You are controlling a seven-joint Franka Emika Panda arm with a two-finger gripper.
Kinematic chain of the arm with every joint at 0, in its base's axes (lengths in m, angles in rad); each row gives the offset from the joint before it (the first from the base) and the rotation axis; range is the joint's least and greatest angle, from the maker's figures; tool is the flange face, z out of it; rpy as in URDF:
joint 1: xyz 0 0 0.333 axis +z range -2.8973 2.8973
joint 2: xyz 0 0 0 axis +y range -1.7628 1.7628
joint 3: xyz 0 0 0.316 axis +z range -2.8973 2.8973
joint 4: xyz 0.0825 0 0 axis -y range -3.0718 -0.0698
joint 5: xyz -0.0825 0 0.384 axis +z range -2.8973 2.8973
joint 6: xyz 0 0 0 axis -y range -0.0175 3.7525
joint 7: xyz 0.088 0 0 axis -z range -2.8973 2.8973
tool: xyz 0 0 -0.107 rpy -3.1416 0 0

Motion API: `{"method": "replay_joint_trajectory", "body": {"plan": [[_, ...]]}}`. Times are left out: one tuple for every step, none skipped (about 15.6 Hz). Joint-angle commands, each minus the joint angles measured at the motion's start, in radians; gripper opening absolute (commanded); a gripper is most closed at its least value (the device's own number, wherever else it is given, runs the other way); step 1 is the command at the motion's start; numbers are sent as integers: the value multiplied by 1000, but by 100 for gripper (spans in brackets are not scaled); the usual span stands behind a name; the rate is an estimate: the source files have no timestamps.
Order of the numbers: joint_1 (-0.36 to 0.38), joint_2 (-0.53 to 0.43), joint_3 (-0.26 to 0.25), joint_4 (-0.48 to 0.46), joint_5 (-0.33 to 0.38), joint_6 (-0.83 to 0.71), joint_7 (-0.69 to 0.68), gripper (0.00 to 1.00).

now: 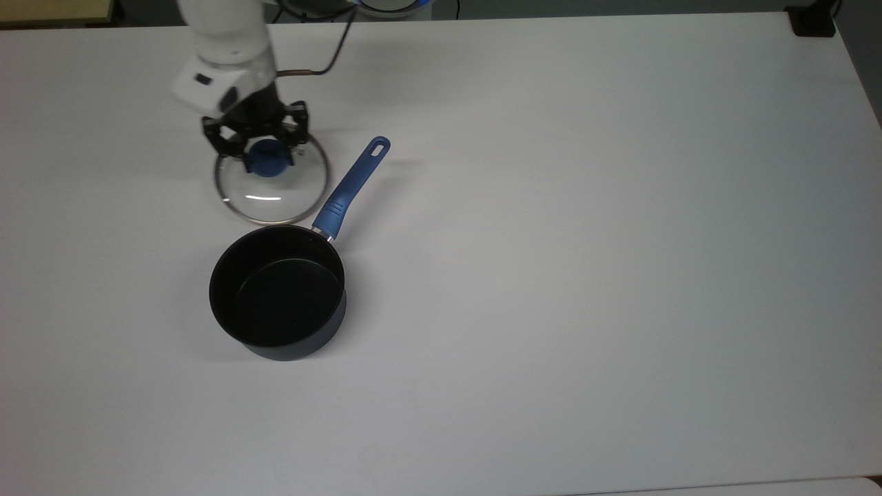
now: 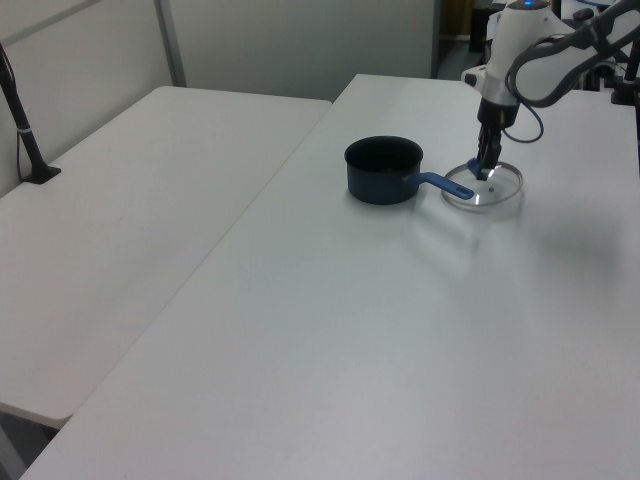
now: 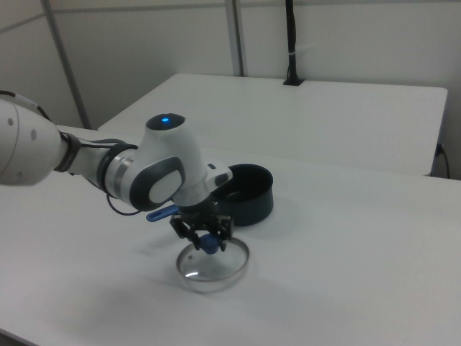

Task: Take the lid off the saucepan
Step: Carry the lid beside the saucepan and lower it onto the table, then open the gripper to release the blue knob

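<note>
1. The white arm [image 3: 155, 176] was seen bent at the wrist, with the gripper [image 1: 265, 157] pointed straight down.
2. The black fingers [image 1: 242, 158] were closed on the lid's blue knob [image 1: 267, 161].
3. A blue light [image 3: 166, 120] was lit on the wrist.
</note>
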Motion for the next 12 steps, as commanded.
{"method": "replay_joint_trajectory", "body": {"plan": [[70, -56, -4, -64, -2, 15, 102, 37], [85, -56, -3, -68, -2, 14, 134, 37], [105, -56, -3, -70, -2, 12, 169, 37], [125, -56, -4, -71, -2, 12, 198, 37], [137, -56, -4, -73, -2, 10, 217, 38], [142, -56, -4, -74, -2, 9, 225, 41], [142, -56, -4, -76, -2, 3, 226, 44], [142, -56, -4, -76, -2, 0, 226, 56], [142, -56, -4, -74, -2, 0, 226, 77], [142, -56, -4, -73, -2, -3, 225, 79], [142, -56, -4, -68, -2, -17, 226, 88], [142, -59, -4, -64, -2, -31, 226, 100]]}}
